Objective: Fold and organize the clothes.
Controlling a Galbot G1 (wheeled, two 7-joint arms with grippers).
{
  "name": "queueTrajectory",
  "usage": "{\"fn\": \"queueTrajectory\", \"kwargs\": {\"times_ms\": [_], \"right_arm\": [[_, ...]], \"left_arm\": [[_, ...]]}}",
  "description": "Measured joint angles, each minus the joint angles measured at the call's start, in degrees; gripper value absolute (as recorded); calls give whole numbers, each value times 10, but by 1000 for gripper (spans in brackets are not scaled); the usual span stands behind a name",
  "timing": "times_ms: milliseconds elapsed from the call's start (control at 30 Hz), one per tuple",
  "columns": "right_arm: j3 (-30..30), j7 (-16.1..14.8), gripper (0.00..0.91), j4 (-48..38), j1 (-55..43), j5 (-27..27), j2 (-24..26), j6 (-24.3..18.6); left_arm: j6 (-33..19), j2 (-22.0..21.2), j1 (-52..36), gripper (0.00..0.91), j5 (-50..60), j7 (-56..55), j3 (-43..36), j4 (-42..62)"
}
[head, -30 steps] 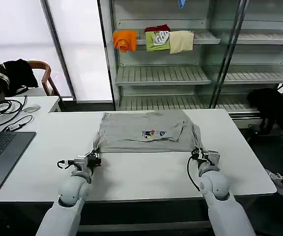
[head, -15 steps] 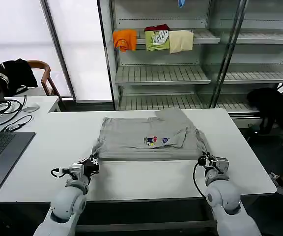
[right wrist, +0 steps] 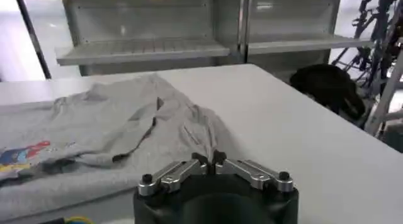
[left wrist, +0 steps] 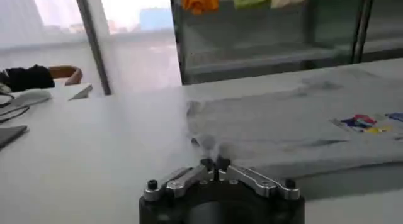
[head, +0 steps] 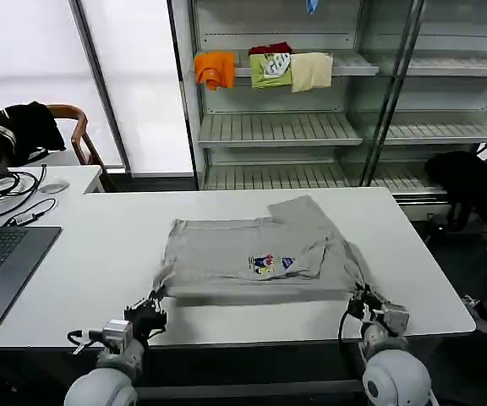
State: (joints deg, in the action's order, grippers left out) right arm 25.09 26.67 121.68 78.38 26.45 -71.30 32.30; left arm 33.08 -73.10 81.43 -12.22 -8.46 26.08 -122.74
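Head view: left gripper point(head: 155, 306) and right gripper point(head: 363, 298) each clench a near corner of the T-shirt point(head: 256, 256) on the surface point(head: 91, 254); uneven pulling could skew the fold.

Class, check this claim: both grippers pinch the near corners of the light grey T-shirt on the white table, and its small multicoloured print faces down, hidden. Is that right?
Not quite. The print faces up, in plain sight on the light grey T-shirt, as the head view shows. The rest stands: the left gripper and right gripper pinch its near corners on the white table.
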Motion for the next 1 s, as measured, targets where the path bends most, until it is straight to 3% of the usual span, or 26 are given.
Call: {"fn": "queueTrajectory", "kwargs": {"times_ms": [333, 367, 400, 433, 467, 1000], "right_arm": [[5, 5, 0, 28, 62, -6, 8, -9], [5, 5, 262, 30, 66, -6, 8, -9], [5, 6, 665, 32, 72, -7, 8, -9], [5, 7, 907, 35, 76, -7, 8, -9], [5, 7, 907, 36, 79, -8, 8, -9], [23, 19, 907, 95, 118, 4, 12, -1]], "left_arm": [[-4, -9, 63, 20, 11, 0, 10, -35], [-5, -9, 69, 20, 13, 0, 12, -38], [-6, -9, 73, 20, 14, 0, 13, -41], [-7, -8, 77, 101, 16, 1, 14, -43], [-7, -9, 83, 907, 17, 2, 15, -46], [-1, -24, 135, 907, 28, 7, 4, -101]]}}
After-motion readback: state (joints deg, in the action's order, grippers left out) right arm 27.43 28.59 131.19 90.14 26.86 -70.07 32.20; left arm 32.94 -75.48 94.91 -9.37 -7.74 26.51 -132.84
